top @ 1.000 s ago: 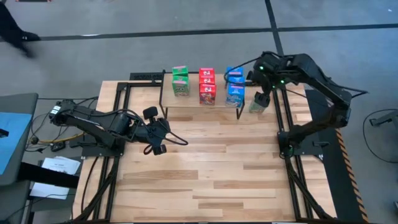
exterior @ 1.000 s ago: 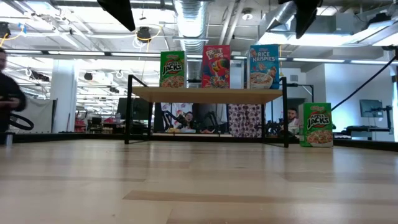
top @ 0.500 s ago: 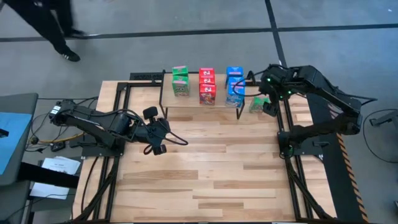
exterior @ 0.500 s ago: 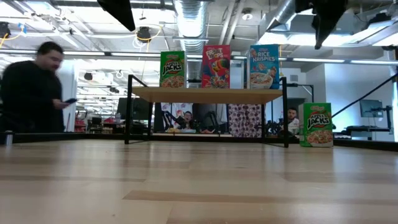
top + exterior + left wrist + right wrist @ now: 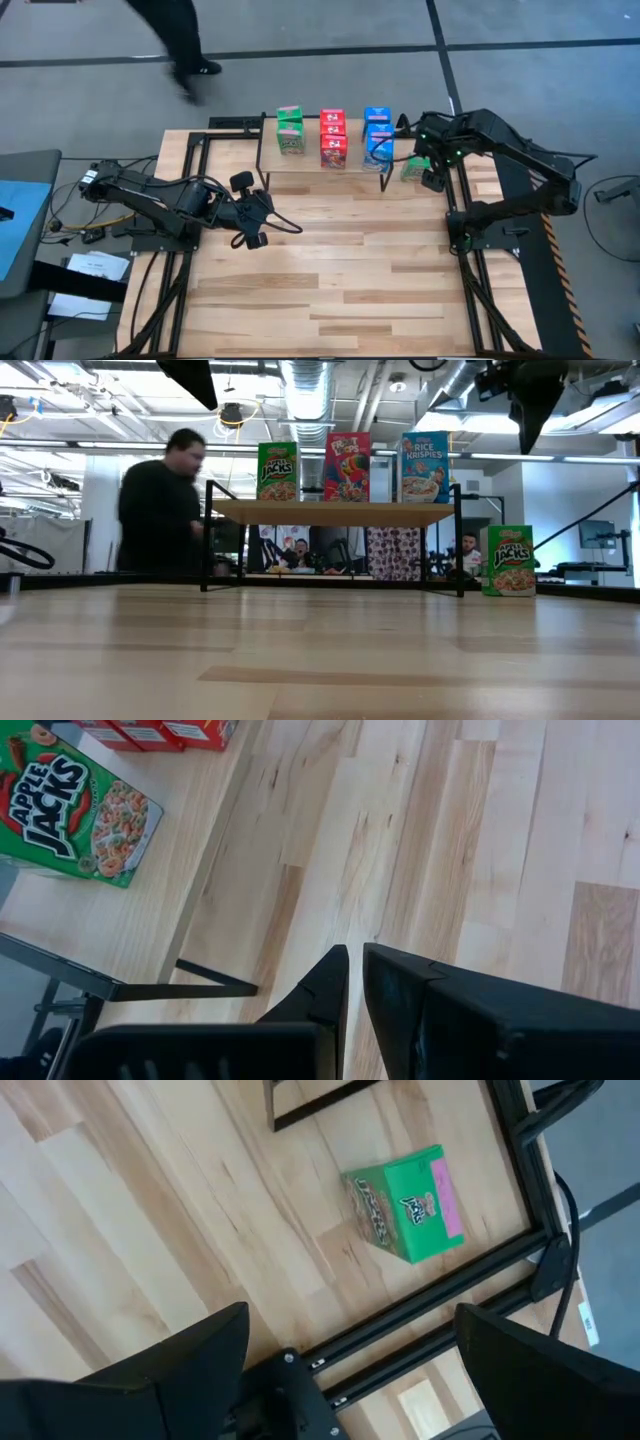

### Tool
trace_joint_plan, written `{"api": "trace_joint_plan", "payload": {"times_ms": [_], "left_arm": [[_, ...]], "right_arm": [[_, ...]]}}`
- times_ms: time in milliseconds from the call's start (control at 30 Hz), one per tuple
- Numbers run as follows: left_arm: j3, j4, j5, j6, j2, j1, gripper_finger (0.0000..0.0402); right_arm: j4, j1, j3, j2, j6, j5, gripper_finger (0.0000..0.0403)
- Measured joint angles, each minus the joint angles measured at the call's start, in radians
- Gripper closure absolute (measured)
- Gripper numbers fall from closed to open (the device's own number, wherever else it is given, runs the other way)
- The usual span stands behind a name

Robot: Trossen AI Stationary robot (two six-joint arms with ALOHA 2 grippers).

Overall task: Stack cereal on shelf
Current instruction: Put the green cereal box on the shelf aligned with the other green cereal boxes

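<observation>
The shelf [image 5: 325, 165] [image 5: 335, 511] stands at the table's far middle. Green [image 5: 290, 131], red [image 5: 333, 139] and blue [image 5: 377, 139] cereal boxes stand upright on it in three columns; the low view shows a green [image 5: 277, 470], a red [image 5: 347, 465] and a blue [image 5: 425, 466] front. One more green box [image 5: 412, 168] [image 5: 510, 560] [image 5: 405, 1202] stands on the tabletop just right of the shelf. My right gripper [image 5: 433, 172] [image 5: 530, 405] [image 5: 352, 1320] hangs open above and beside that box, touching nothing. My left gripper [image 5: 255, 215] [image 5: 355, 982] waits shut, high over the table's left middle.
Black frame rails [image 5: 462, 190] run along the table's right edge close to the lone green box. The shelf's black leg [image 5: 320, 1105] stands near it. A person [image 5: 160, 510] walks past beyond the far edge. Bare slatted tabletop [image 5: 340, 270] fills the near half.
My right gripper has moved from over the shelf's right end toward the table's right edge and slightly down, ending above the lone green box. A person has walked across behind the table. The boxes and my left arm have stayed put.
</observation>
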Motion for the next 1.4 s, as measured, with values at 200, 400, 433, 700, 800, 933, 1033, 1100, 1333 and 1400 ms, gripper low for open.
{"api": "trace_joint_plan", "payload": {"times_ms": [200,400,433,700,800,933,1033,1100,1333,1400], "left_arm": [[0.0,0.0,-0.008,0.026,0.0,0.0,0.0377],[0.0,0.005,-0.001,0.027,0.0,0.0,0.0377],[0.0,0.005,0.0,0.025,0.0,0.0,0.0377],[0.0,0.005,0.0,0.028,0.0,0.0,0.0377],[0.0,0.005,0.0,0.028,0.0,0.0,0.0377],[0.0,0.005,0.0,0.027,0.0,0.0,0.0377],[0.0,0.005,0.0,0.027,0.0,0.0,0.0377],[0.0,0.005,0.0,0.022,0.0,0.0,0.0377],[0.0,0.004,0.002,0.007,0.0,-0.001,0.0377],[0.0,0.004,0.002,0.012,0.0,-0.001,0.0377]], "right_arm": [[0.0,0.0,0.0,0.004,-0.006,0.001,0.0029],[0.001,0.0,0.0,0.002,-0.008,0.001,0.0029],[0.001,-0.001,0.0,-0.002,-0.009,0.007,0.0029],[0.046,-0.007,-0.101,-0.09,-0.038,0.028,0.0029],[0.097,-0.007,-0.14,-0.133,-0.049,0.029,0.0029],[0.147,-0.007,-0.175,-0.187,-0.054,0.028,0.0029],[0.177,-0.007,-0.2,-0.215,-0.062,0.029,0.0029],[0.197,-0.007,-0.215,-0.23,-0.062,0.028,0.0029],[0.218,-0.007,-0.259,-0.219,-0.064,0.028,0.0029],[0.212,-0.007,-0.26,-0.199,-0.065,0.028,0.0029]]}}
